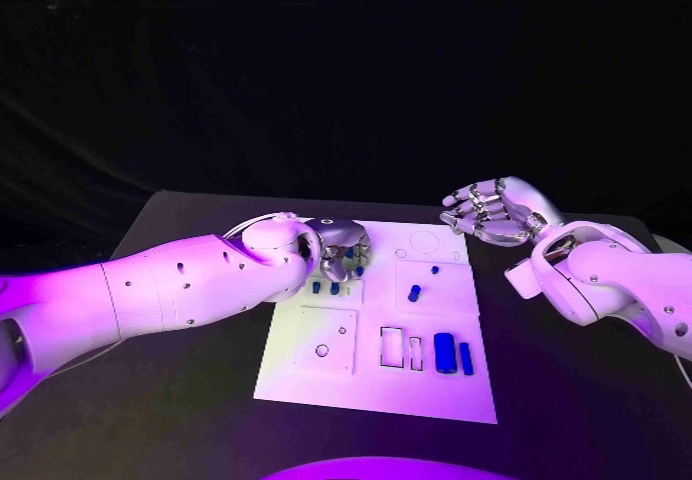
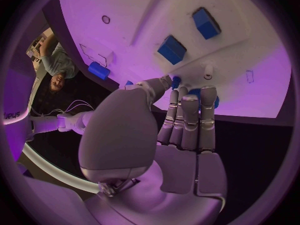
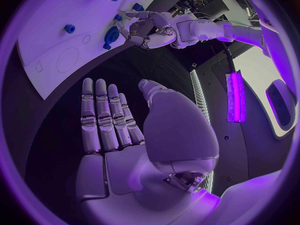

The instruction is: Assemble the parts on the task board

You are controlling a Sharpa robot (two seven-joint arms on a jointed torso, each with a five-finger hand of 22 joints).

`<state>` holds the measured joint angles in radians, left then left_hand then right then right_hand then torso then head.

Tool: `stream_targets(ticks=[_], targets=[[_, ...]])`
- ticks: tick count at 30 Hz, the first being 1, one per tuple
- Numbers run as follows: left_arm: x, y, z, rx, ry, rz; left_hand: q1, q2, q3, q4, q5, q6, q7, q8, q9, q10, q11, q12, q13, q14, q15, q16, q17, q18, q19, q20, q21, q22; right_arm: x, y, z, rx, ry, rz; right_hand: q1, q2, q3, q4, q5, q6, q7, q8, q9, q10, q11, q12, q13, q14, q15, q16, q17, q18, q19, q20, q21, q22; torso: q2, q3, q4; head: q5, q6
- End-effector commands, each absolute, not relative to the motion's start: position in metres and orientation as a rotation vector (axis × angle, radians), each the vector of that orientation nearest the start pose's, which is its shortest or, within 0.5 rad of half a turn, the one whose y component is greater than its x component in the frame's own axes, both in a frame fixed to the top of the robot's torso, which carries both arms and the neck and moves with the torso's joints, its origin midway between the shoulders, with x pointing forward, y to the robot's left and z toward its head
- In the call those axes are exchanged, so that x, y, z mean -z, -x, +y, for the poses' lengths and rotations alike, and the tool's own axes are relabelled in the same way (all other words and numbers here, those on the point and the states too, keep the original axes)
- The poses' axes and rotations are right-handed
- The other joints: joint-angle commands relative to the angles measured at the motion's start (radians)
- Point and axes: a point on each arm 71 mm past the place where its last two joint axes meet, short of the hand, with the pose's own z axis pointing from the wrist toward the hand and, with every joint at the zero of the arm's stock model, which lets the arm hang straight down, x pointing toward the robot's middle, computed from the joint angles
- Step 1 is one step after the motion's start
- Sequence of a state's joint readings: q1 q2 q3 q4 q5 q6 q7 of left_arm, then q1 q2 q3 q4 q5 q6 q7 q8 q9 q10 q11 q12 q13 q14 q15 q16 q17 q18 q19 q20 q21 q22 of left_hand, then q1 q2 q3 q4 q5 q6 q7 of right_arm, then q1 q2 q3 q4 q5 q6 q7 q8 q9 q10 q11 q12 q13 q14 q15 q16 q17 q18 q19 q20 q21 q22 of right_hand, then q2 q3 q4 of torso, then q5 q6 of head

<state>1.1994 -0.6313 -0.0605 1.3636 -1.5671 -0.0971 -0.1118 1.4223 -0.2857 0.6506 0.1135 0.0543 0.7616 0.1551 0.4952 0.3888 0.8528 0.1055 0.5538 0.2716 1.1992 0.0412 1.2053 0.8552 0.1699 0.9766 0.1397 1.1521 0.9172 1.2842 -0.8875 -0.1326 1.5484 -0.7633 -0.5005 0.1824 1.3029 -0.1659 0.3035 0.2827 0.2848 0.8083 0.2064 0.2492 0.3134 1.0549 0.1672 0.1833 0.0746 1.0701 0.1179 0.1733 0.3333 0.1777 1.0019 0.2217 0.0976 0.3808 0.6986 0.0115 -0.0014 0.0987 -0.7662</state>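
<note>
The white task board (image 1: 310,375) lies mid-table. My left hand (image 1: 342,250) hovers over its far left part, fingers pointing down; its fingertips (image 2: 187,92) close around a small blue part (image 2: 177,81), which is mostly hidden. Two blue blocks (image 2: 172,49) (image 2: 206,22) stand in the board just on the near side of the fingers, seen in the head view as blue blocks (image 1: 325,288). More blue parts (image 1: 414,293) (image 1: 434,269) sit mid-board, and two long ones (image 1: 444,352) (image 1: 466,357) lie at the near right. My right hand (image 1: 498,212) floats off the board's far right corner, fingers (image 3: 103,115) straight, holding nothing.
Empty cut-outs (image 1: 392,345) mark the board's near half, and a round outline (image 1: 427,241) its far right. Black table (image 1: 188,400) surrounds the board. A blue cylinder (image 2: 99,70) lies near one board edge.
</note>
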Motion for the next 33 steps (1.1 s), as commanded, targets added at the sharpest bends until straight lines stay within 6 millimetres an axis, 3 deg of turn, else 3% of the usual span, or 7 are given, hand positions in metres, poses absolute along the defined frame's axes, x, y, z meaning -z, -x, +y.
stream_targets(ticks=[1, 33], targets=[[0.2164, -0.5023, 0.1312, 0.570, -0.420, 1.865, 0.005, 0.011, 0.009, 0.000, 0.000, 0.013, 0.002, -0.002, -0.004, 0.012, 0.001, -0.007, -0.005, 0.007, -0.002, 0.014, 0.005, -0.015, 0.015, 0.001, 0.010, 0.011, 0.1641, -0.4853, -0.2196, -1.058, -0.375, 1.537, -0.004, 0.005, -0.004, -0.003, 0.007, 0.004, 0.033, -0.006, -0.002, 0.001, 0.005, -0.006, -0.001, -0.001, 0.006, -0.005, -0.001, 0.004, 0.000, 0.008, -0.005, -0.001, -0.001, 0.0004, -0.0007, 0.001, 0.000], [0.2202, -0.5043, 0.1263, 0.593, -0.397, 1.879, 0.004, 0.024, 0.028, 0.002, -0.001, 0.038, 0.003, -0.024, -0.027, 0.061, -0.004, -0.016, -0.034, 0.050, -0.006, 0.072, 0.039, -0.029, 0.072, -0.003, 0.064, 0.083, 0.1641, -0.4849, -0.2176, -1.064, -0.372, 1.541, -0.003, 0.007, -0.004, -0.003, 0.009, 0.007, 0.032, -0.006, -0.001, 0.002, 0.005, -0.006, -0.003, 0.001, 0.006, -0.006, -0.002, 0.004, 0.001, 0.008, -0.006, -0.004, 0.000, 0.0006, -0.0006, 0.002, -0.002]])
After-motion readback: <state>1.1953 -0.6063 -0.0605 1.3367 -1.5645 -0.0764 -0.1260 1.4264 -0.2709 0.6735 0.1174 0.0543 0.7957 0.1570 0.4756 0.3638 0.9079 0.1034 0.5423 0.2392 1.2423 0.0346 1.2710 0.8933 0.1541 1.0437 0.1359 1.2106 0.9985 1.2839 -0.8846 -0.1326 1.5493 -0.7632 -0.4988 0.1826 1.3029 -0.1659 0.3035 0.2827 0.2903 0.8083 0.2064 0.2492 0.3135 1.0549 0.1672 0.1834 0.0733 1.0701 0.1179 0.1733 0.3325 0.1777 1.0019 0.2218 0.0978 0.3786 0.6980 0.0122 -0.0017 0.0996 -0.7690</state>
